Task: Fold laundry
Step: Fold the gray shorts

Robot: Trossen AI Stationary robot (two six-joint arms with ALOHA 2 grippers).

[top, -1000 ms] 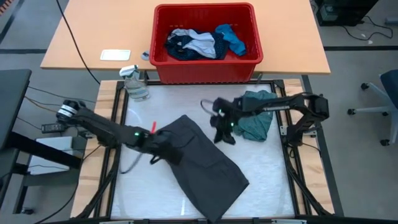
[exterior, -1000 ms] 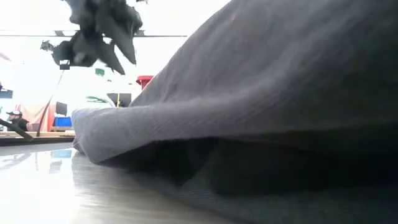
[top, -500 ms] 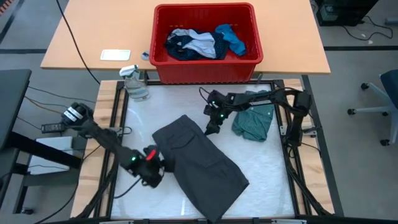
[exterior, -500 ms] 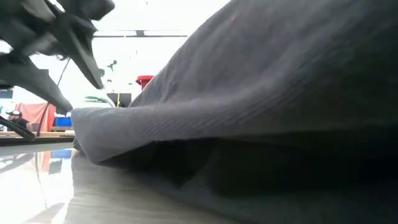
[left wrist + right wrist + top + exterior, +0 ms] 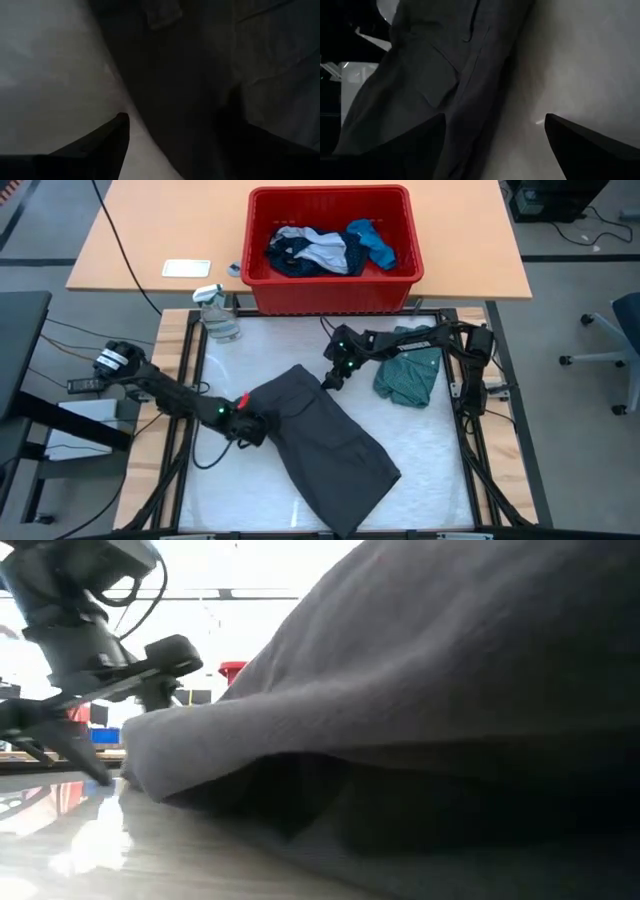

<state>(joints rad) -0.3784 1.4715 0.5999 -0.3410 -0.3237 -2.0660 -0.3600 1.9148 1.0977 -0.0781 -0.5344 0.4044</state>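
Observation:
A dark grey piece (image 5: 320,435) lies spread flat on the white table, slanting from the middle to the near edge. My left gripper (image 5: 248,426) stands open and low at its left edge. One finger (image 5: 107,145) is over bare table and the other (image 5: 260,150) over the cloth. My right gripper (image 5: 333,377) stands open at the piece's far right edge (image 5: 485,75), one finger on either side of it. A crumpled teal-green shirt (image 5: 408,372) lies at the table's right. More laundry (image 5: 325,248) lies in the red bin. My left gripper (image 5: 140,715) straddles the dark grey piece's left edge (image 5: 135,100), slanting down from the table's left. The tip of its lower finger (image 5: 100,778) is down at the table top. Whether either finger touches the cloth, I cannot tell.
The red bin (image 5: 400,285) stands on the wooden desk beyond the table's far edge. A clear spray bottle (image 5: 218,315) stands at the far left corner. A white card (image 5: 186,268) lies on the desk. Bare table shows left of and beyond the grey piece.
My left gripper has come down toward the table, rolled, and spread its fingers at the grey piece's left edge. My right gripper has gone down and toward the table's left, to the piece's far right edge. The grey piece lies much as before.

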